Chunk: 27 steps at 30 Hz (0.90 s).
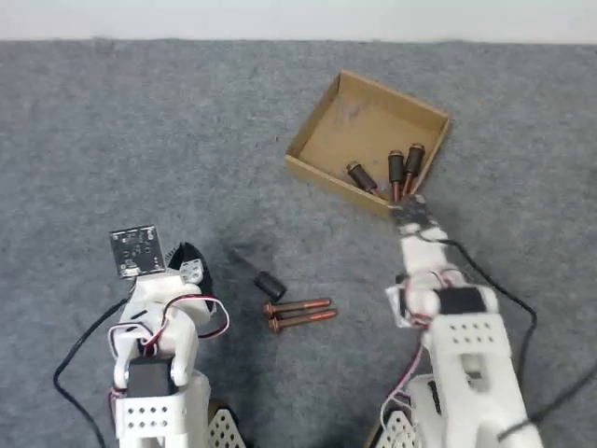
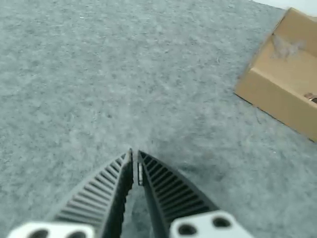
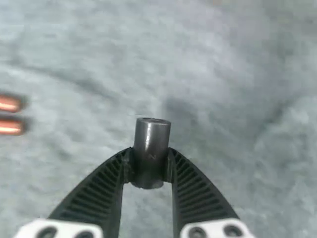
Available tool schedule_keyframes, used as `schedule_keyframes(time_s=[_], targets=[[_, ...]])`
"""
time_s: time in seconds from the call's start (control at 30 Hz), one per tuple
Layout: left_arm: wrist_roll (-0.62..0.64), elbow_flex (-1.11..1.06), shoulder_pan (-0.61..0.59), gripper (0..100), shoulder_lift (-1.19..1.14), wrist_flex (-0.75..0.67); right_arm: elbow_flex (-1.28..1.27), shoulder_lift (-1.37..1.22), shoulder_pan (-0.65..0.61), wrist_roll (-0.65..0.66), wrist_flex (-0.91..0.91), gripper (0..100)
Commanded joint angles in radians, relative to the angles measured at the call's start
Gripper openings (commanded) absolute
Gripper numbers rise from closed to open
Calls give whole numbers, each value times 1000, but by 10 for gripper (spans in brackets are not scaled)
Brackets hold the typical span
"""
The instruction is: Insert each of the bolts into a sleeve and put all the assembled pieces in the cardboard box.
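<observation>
My right gripper (image 3: 150, 154) is shut on a dark sleeve (image 3: 151, 136), which stands upright between its fingers above the grey carpet. Two copper bolt ends (image 3: 10, 115) show blurred at that view's edge. In the high view two copper bolts (image 1: 299, 312) lie side by side mid-table, with a dark sleeve (image 1: 269, 280) just beside their heads. The cardboard box (image 1: 326, 180) at the back holds three assembled pieces (image 1: 395, 173). My left gripper (image 2: 134, 156) is shut on nothing, low over bare carpet, and sits left of the bolts (image 1: 191, 266).
The right arm's wrist board (image 1: 411, 217) stands just in front of the box's near wall. The box corner (image 2: 282, 94) lies ahead of the left gripper. Grey carpet (image 1: 140, 121) covers the table.
</observation>
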State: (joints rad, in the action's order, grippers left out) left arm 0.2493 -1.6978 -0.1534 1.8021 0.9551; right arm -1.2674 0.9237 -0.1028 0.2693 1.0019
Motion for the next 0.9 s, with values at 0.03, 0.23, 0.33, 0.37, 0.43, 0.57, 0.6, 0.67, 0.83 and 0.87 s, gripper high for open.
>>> schedule_keyframes(time_s=[0.03,0.23,0.33,0.37,0.43,0.57,0.6,0.67,0.83,0.87], targets=[[3,31,5,12,3,46,-94,162,116,71,-45,7],[-2,71,8,12,2,129,-143,180,173,95,-77,7],[-2,79,8,12,-51,124,-143,166,171,97,-82,7],[-2,88,12,12,-87,114,-143,162,171,97,-85,7],[-2,120,37,12,-186,92,-141,151,170,98,-87,7],[-2,245,89,12,-453,80,-141,147,170,98,-90,7],[0,282,103,12,-519,83,-143,147,170,98,-97,7],[0,355,141,12,-647,87,-146,147,170,98,-102,7],[0,524,276,13,-916,180,-147,147,170,100,-108,7],[2,561,304,13,-957,213,-149,147,170,100,-108,7]])
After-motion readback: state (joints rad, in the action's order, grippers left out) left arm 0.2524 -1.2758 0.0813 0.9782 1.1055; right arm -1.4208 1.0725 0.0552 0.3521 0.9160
